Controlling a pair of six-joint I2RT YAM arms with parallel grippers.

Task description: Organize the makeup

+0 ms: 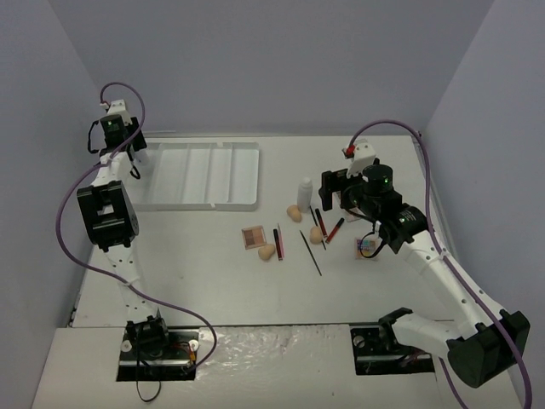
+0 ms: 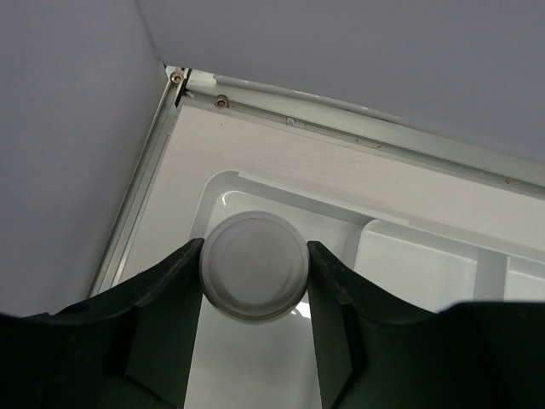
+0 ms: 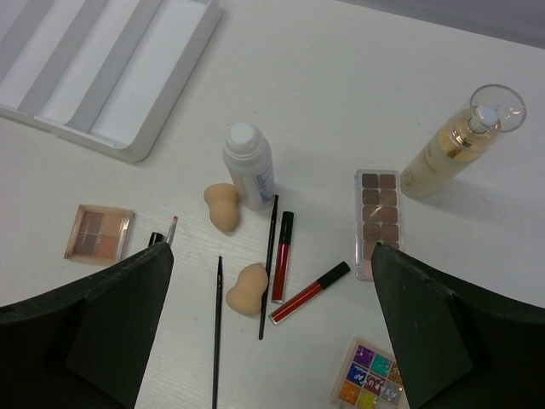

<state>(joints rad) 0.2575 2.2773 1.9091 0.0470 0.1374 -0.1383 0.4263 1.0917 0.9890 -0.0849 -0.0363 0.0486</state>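
Over far-left end of white compartment tray (image 2: 281,198), left gripper (image 2: 254,248) pinching white bottle (image 2: 254,268); right gripper (image 3: 272,251) spread wide above peach sponges (image 3: 221,206), pencils (image 3: 217,332), palettes (image 3: 376,223) on counter (image 3: 341,85).

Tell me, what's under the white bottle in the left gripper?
Below the white bottle, clamped in the left gripper, is the end compartment of the white tray. The bottle itself covers the floor straight beneath, so that spot can't be seen.

Below my right gripper (image 3: 272,251) a standing bottle (image 3: 249,166), sponges (image 3: 222,207), pencils (image 3: 218,332) and palettes (image 3: 376,221) crowded the table (image 3: 383,77). Bare table ran between them and the tray (image 1: 200,175). The wall (image 2: 68,128) stood close beside my left gripper (image 2: 254,247) and its bottle (image 2: 254,273).
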